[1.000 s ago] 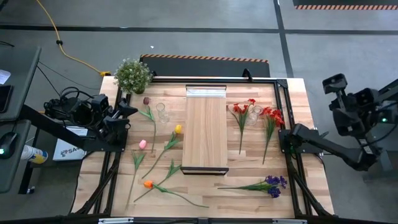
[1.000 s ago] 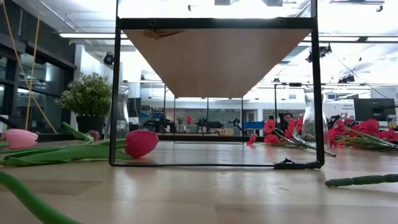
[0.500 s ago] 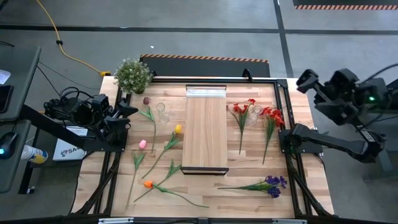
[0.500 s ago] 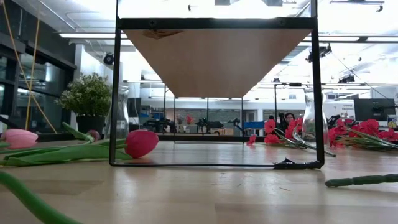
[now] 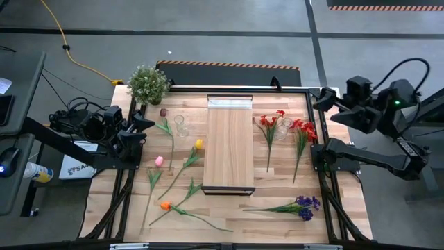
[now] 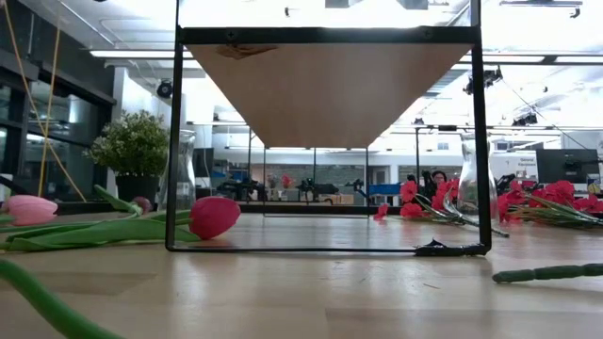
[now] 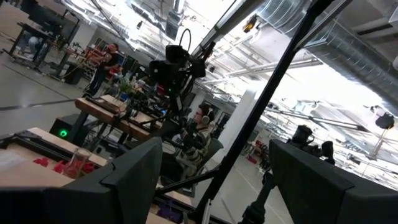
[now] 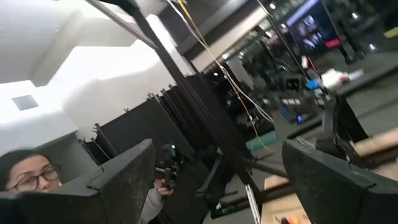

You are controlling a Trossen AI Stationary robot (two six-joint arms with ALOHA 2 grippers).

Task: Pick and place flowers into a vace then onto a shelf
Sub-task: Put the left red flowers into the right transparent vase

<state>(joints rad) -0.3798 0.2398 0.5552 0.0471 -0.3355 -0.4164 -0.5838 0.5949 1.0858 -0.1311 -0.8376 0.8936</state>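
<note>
Flowers lie flat on the plank desk [image 5: 326, 208]: purple stem [image 5: 295, 206] nearest, then orange [image 5: 165, 205], pink [image 5: 159, 161] and yellow tulips [image 5: 198, 144], red stems [image 5: 302, 129] farthest, either side of the long light-wood shelf [image 5: 229, 146]. Both end effectors, right [image 5: 320, 99] and left [image 5: 143, 123], gape open, empty. Judgement: approach low and pinch mid-stem beside the clear glass vase [image 5: 282, 128].

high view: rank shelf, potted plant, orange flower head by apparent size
1. shelf, by far the largest
2. potted plant
3. orange flower head, smallest

All lie at similar depth from the overhead camera, so the order is reliable.
</note>
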